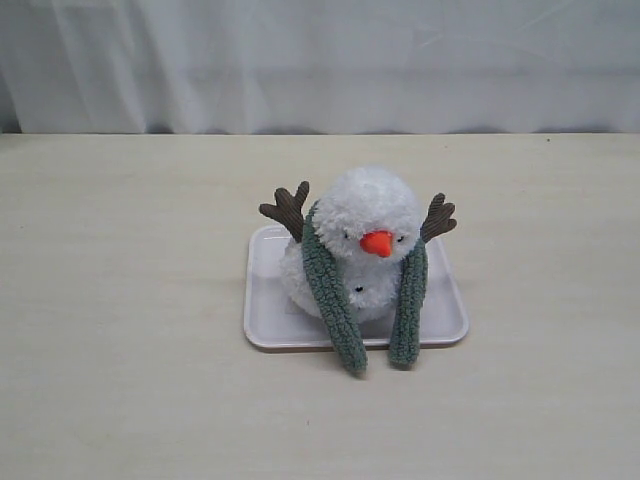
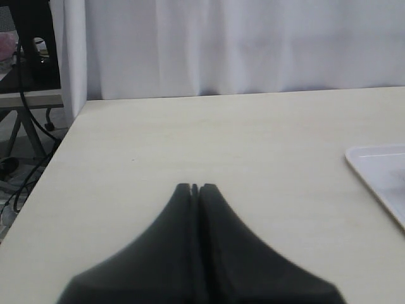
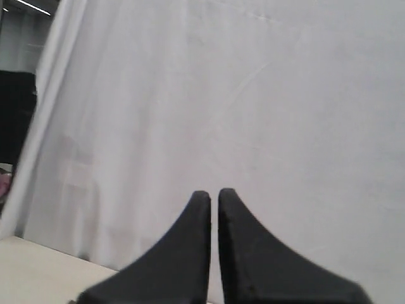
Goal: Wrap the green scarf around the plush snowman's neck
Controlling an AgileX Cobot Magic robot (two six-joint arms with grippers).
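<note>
Scarf (image 1: 334, 300) drapes snowman (image 1: 368, 205) neck (image 1: 350, 262), well apart from left fingers (image 2: 180, 253), right fingers (image 3: 183, 266).

- Plush snowman (image 1: 365, 215): white, fluffy, orange nose, brown twig arms raised; sat upright on tray.
- Green scarf (image 1: 335, 300): draped over neck (image 1: 345, 250), both ends hung forward.

light: bright, even, diffuse | shadows: faint | focus: left claw (image 2: 195, 188) and right claw (image 3: 214, 193) blurred close-up
</note>
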